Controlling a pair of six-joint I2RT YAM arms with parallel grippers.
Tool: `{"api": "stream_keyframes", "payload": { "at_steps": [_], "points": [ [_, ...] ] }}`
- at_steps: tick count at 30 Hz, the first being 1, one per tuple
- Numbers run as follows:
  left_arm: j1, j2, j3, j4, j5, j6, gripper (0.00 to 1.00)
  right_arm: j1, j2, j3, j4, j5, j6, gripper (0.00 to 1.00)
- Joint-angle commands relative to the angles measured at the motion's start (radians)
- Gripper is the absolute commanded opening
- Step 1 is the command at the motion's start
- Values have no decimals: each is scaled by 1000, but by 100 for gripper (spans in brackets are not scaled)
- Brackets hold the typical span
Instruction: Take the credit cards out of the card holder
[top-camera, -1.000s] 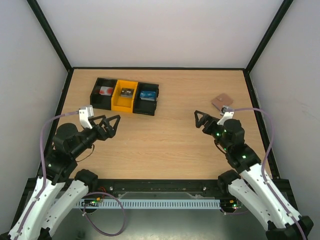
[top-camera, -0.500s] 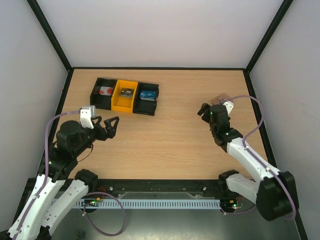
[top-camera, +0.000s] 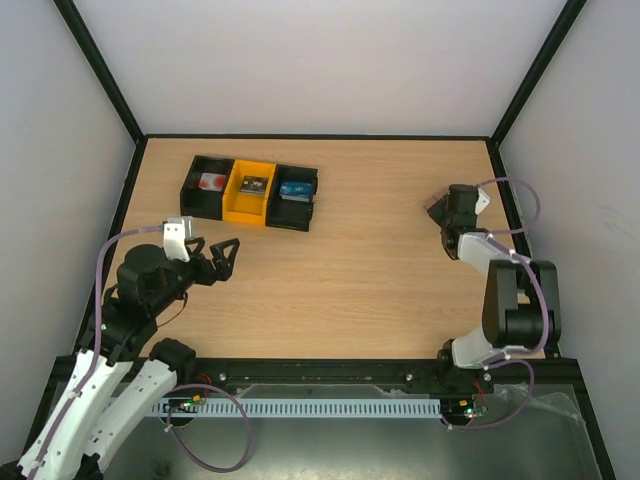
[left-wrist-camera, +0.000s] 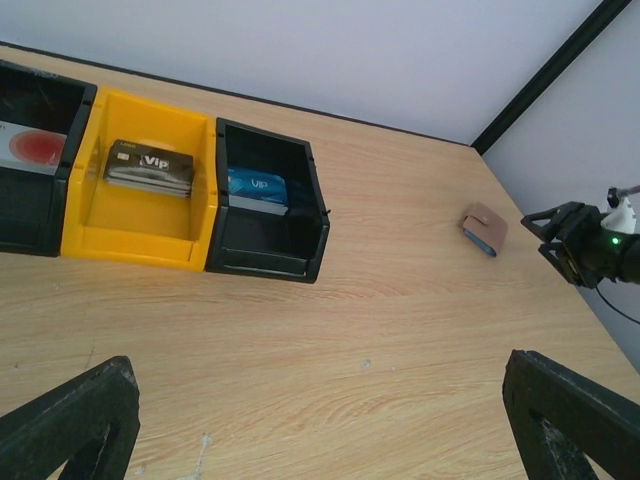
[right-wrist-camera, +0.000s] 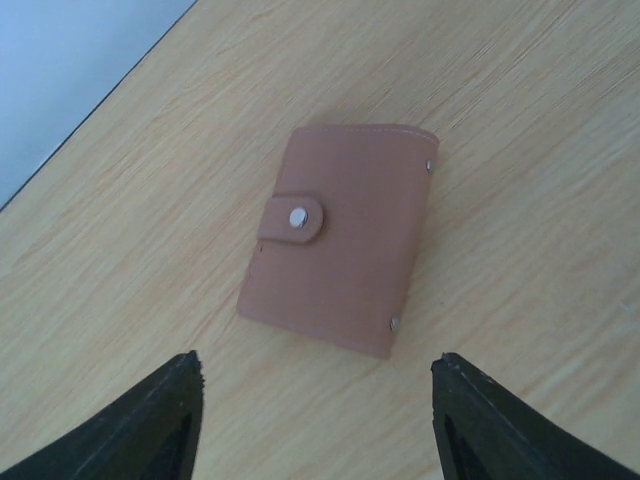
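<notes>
Hovering just above the card holder (right-wrist-camera: 340, 240), the right gripper (right-wrist-camera: 317, 368) has its jaws partly open and holds nothing. The holder lies flat and shut on the worktop (right-wrist-camera: 520, 120) near the right edge, ahead of the fingertips, with its snap tab (right-wrist-camera: 295, 218) fastened. No credit cards stick out of it. The left gripper (left-wrist-camera: 318, 370) is spread wide and empty, well apart from the holder and nearer the row of bins (left-wrist-camera: 135, 245).

The likely trouble is that the holder is thin and lies flat. Jaws coming down on it may skid it across the wood or pinch only one edge. Even if it is lifted, the fastened tab would keep the pockets closed.

A second ago the right arm sat farther back toward the middle with its jaws at their widest. It has since reached out over the holder and begun narrowing. The holder has not moved, and the left arm has barely shifted.
</notes>
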Motion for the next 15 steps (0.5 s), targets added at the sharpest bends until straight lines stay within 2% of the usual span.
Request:
{"api": "stream_keyframes", "payload": {
  "at_steps": [1, 8, 15],
  "points": [
    [4, -3, -15, 2, 1, 9, 100, -63, 130, 98, 49, -130, 21, 60],
    [3, -6, -19, -1, -1, 6, 100, -152, 270, 165, 60, -172, 46, 58],
    [4, -7, -22, -3, -6, 5, 100, -174, 373, 238, 44, -230, 44, 57]
  ]
}}
